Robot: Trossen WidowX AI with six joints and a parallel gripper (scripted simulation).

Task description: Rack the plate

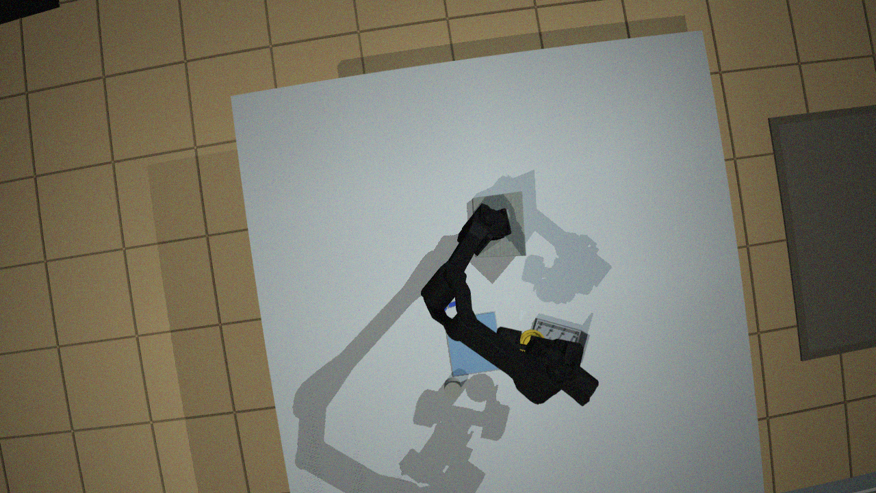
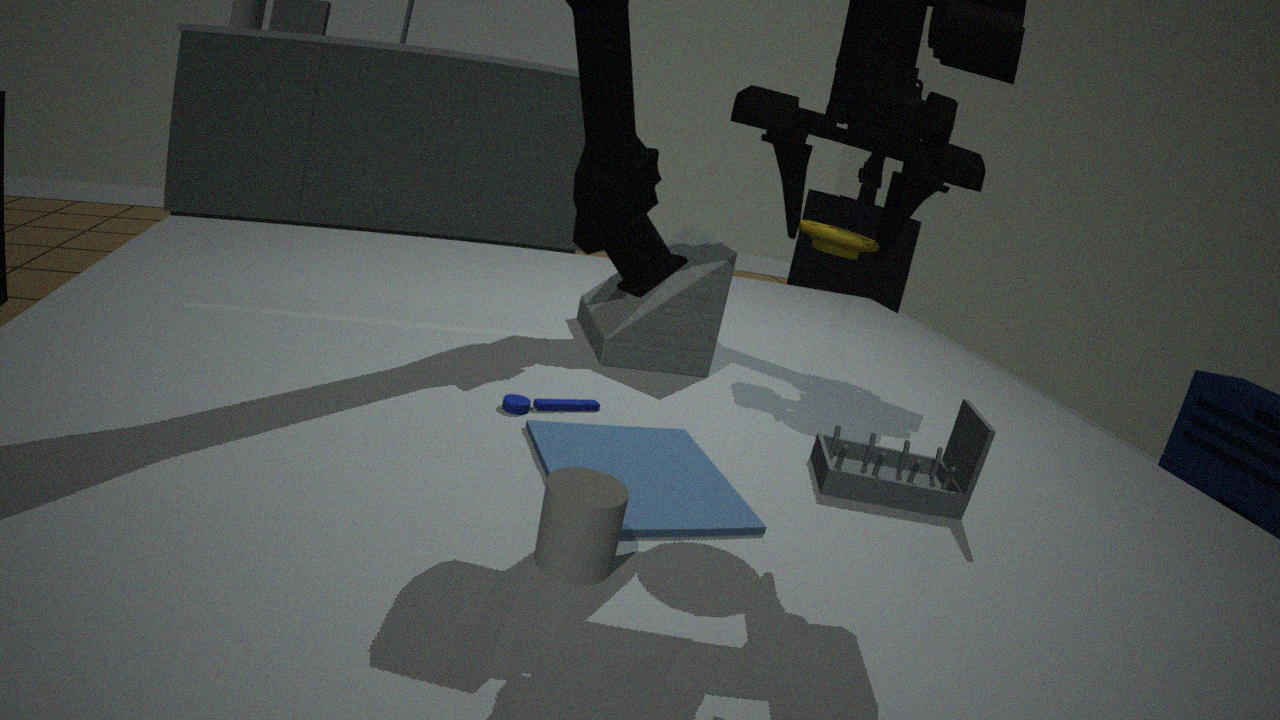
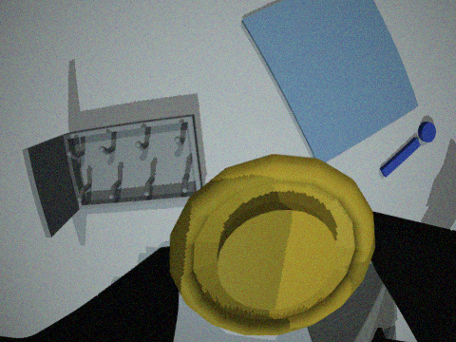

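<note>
The yellow round plate (image 1: 530, 337) (image 2: 838, 240) (image 3: 275, 258) is held between the fingertips of my gripper (image 2: 837, 238) (image 3: 272, 244), which is shut on its rim from opposite sides. In the exterior view the plate is high above the table, nearly level and slightly tilted. The grey dish rack (image 2: 881, 492) (image 3: 52, 190) stands on the table, with two rows of short upright pegs and a tall panel at one end. In the wrist view the rack is at the left, beyond the plate. In the top view the arm hides part of the rack.
A blue board (image 1: 468, 361) (image 2: 680, 488) (image 3: 332, 71) lies beside the rack. A grey cylinder (image 2: 581, 532) stands at its near edge in the exterior view. A blue utensil (image 2: 565, 405) (image 3: 401, 157) lies behind the board. The arm's grey base block (image 2: 662, 331) is farther back.
</note>
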